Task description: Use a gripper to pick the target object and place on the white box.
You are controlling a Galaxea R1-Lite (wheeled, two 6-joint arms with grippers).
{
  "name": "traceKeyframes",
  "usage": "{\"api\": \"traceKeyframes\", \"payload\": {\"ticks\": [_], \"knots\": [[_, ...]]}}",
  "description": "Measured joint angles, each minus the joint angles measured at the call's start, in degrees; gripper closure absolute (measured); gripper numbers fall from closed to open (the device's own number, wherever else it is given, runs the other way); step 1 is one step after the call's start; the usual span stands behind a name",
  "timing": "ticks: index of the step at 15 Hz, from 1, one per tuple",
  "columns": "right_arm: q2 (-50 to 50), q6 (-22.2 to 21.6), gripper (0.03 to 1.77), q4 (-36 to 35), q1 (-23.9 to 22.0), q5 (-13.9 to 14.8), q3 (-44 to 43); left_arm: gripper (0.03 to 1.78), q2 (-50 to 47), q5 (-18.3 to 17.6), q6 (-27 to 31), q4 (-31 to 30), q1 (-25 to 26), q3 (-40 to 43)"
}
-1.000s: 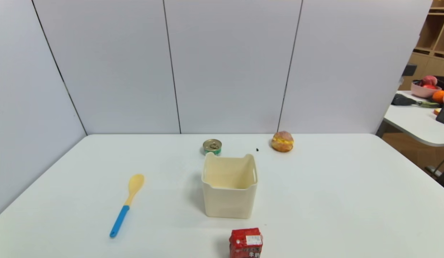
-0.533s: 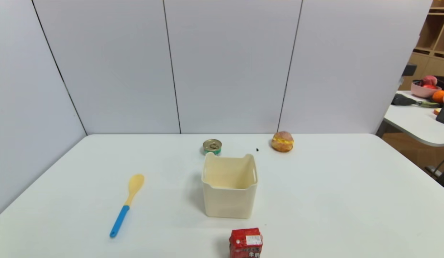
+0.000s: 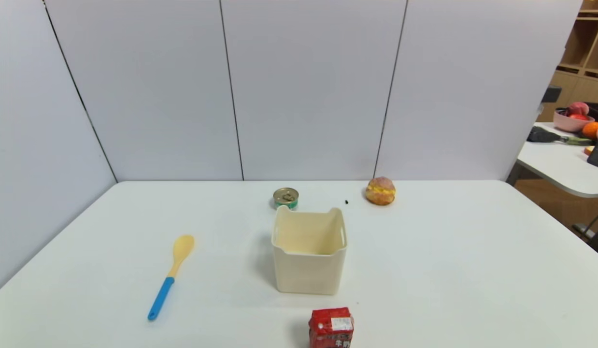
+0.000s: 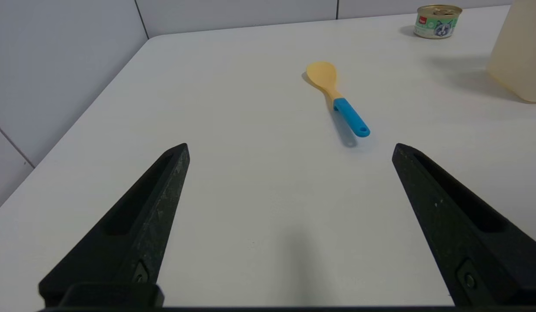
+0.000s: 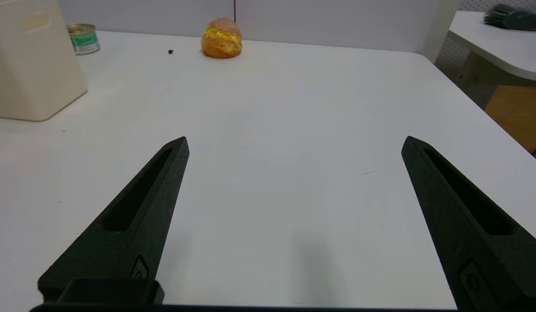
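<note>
Both grippers, left gripper (image 4: 289, 147) and right gripper (image 5: 294, 143), hang wide open and empty over the near counter (image 3: 448, 270). Mid-counter stands the white box (image 3: 309, 270); the target object can't be seen. Grey panels (image 3: 308, 87) behind.

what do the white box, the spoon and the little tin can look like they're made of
White box: looks like cream molded plastic, smooth matte walls, rounded corners, flared rim. Spoon: probably plastic or silicone, uniform yellow bowl, blue handle. Tin can: metal, shiny gold lid, green printed label.
</note>
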State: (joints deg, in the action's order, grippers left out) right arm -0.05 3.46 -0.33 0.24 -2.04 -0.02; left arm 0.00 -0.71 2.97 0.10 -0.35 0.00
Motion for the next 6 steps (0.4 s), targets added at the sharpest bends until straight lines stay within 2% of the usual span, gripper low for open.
{"api": "traceKeyframes", "payload": {"ticks": [6], "knots": [[0.0,-1.9,0.11,-0.1,0.0,0.5,0.0,0.12,0.0,0.0,0.0,0.0,0.0,0.0]]}}
